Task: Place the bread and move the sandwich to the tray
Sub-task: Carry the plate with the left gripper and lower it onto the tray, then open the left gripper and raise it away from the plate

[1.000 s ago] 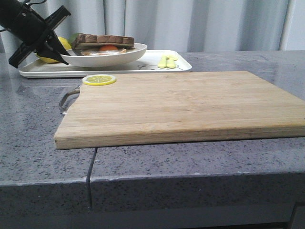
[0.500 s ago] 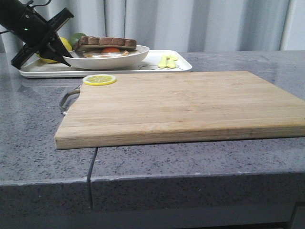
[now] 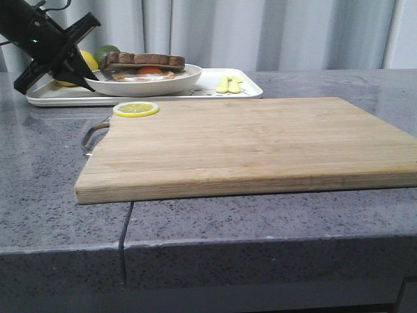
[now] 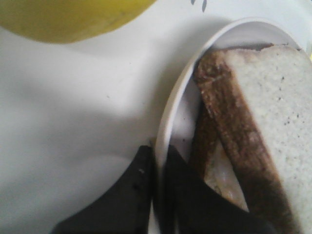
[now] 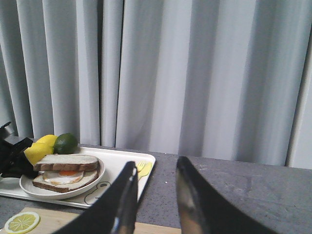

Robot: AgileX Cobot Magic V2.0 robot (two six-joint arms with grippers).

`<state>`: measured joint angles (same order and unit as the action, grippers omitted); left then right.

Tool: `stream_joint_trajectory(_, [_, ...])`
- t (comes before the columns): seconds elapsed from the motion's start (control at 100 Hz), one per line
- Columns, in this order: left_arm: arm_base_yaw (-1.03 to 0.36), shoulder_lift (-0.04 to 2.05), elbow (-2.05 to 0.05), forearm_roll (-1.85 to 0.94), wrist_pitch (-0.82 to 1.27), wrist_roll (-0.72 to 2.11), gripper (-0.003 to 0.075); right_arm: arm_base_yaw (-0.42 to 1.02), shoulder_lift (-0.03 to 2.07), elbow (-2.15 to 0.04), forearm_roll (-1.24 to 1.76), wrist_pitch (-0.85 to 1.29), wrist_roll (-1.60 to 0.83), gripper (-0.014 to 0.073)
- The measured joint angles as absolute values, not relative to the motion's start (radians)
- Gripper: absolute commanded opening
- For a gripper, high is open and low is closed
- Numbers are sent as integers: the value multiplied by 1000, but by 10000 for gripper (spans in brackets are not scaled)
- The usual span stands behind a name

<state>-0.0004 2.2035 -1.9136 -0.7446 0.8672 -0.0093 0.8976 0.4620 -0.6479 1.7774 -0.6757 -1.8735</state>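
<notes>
- L gripper (image 3: 83, 73), far left: fingers (image 4: 139, 187) pinched on the dish (image 3: 179, 77) rim, one inside, one outside. Judging from the wrist view, the dish sits on the tray (image 3: 58, 98) w/ grip not yet let go.
- Risk: if the jaws open while the arm pulls sideways, the rim could drag and the dish skid or tip. Grip is only on the thin edge, so it's prob. easy to slip.
- Lemon (image 3: 85, 60) & lime (image 3: 106, 51) sit just beside the gripper; arm backing out could knock them so they roll into the dish.
- Sandwich (image 3: 144, 67) in the dish, far left-centre: bread (image 4: 273, 122) lies on top of the egg, looks loose; any jolt may slide it off.
- Lemon slice (image 3: 135, 109) on the cutting board (image 3: 260, 140) corner, near the tray; a low retreat path could clip it.
- R gripper (image 5: 155, 197), right: fingers apart, holding nothing, up clear of the board. Low risk.
</notes>
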Motion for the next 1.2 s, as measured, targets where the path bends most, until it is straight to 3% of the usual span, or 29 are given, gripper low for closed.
stream_joint_trajectory(0.64, [0,2205,-1914,-744,866,-12,-8,898,462,-648,1777,-676,-1873,224])
stream_joint_trajectory(1.01, [0,2205,-1920,-759,869,-12,302,898,462,-648,1777,-676,-1873,224])
stream_joint_trajectory(1.2, [0,2205,-1934,-761,892,-24,339,898,462,-648,1777,-676,-1873,224])
